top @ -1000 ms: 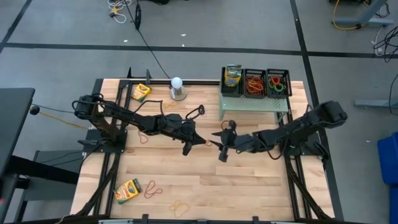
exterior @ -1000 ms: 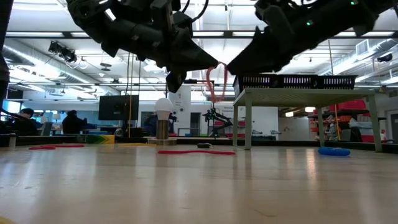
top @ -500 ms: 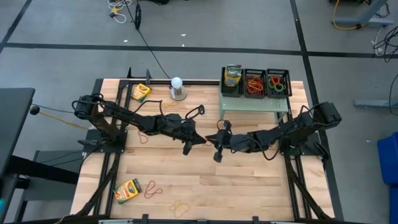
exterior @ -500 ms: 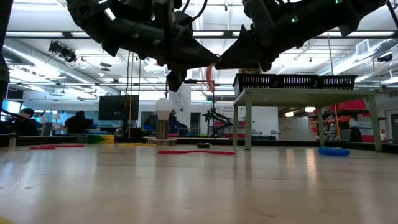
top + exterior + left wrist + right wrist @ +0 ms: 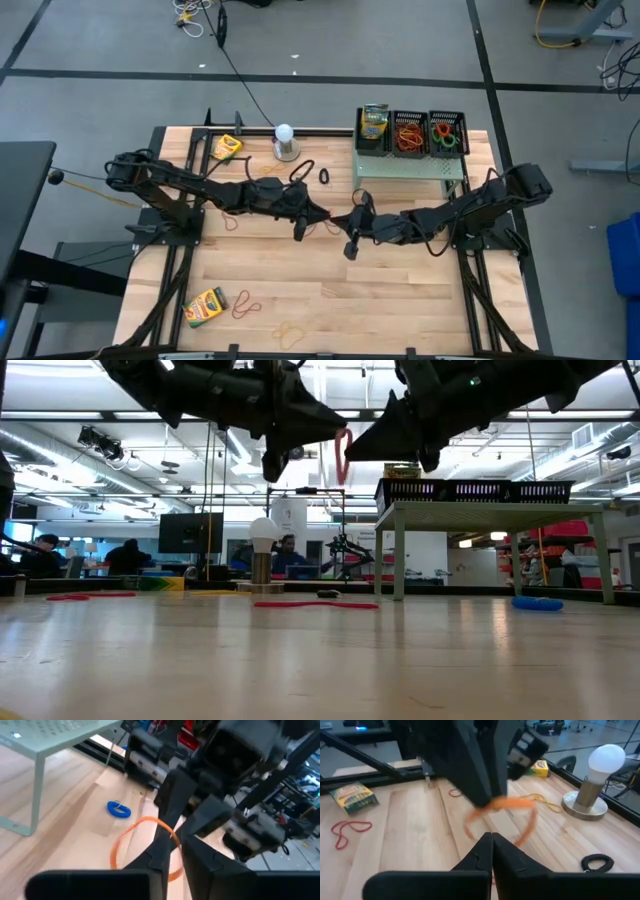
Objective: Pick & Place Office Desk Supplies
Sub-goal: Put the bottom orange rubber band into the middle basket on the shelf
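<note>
Looking down from the high view, you will note the left gripper (image 5: 322, 213) has drawn back slightly; the right gripper (image 5: 337, 221) meets it tip to tip at mid-table. In the low view, an orange rubber band (image 5: 343, 454) hangs between both, above the table. The right wrist view shows its fingers (image 5: 492, 851) pressed together on the band; left fingers stand narrowly parted.

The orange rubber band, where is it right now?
The orange rubber band hangs in the air over the middle of the table, pinched between the left hand and the right hand, which meet tip to tip there.
</note>
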